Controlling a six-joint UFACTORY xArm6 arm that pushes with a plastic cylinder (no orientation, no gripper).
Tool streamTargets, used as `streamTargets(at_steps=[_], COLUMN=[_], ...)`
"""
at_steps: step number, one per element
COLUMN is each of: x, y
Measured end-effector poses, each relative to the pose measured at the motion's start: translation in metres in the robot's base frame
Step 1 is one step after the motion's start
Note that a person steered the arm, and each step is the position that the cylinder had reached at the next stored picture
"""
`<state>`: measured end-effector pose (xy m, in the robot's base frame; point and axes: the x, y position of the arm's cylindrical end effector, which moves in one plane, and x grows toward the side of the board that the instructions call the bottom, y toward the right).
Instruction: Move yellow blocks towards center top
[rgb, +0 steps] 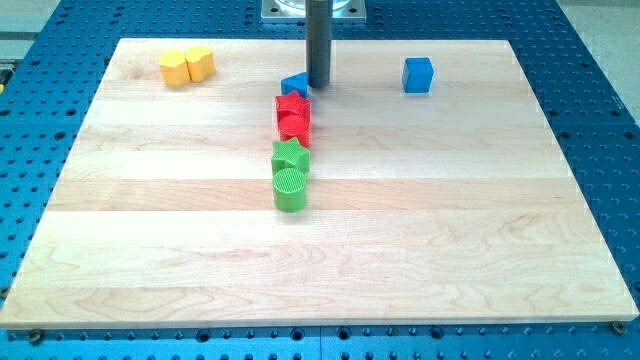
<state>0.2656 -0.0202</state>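
The work surface is a pale wooden board (400, 250) of jointed planks with visible grain, resting on a blue perforated metal base (600, 110). The arm carries no fingers or jaws, only a smooth dark cylindrical rod; my tip (318, 85) stands at the view's top centre, right beside the blue block (294, 85), whose shape is partly hidden by the rod and cannot be settled. The task's pieces sit well apart from the tip, at the view's top left: a yellow block (175, 69) with a rounded, possibly many-sided top, touching a second yellow block (200, 63) on its right whose outline looks notched, perhaps heart-like. Below the tip runs a close column of four matt, plastic-looking pieces: a red star block (293, 105), a red cylinder (294, 125) against it, then a green star block (290, 156) and a green cylinder (290, 188) with a ribbed top face. A blue cube (418, 74) stands alone at the view's top right.
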Motion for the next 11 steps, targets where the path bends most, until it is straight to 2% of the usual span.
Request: streamTargets(at_steps=[1, 2, 3, 4, 5, 6, 7, 8, 9, 10, 11], x=[0.012, 0.091, 0.129, 0.079, 0.043, 0.040, 0.038, 0.038, 0.025, -0.009, -0.013], y=[-0.097, -0.161, -0.219, -0.236, -0.210, -0.152, -0.158, -0.208, -0.220, -0.167, -0.090])
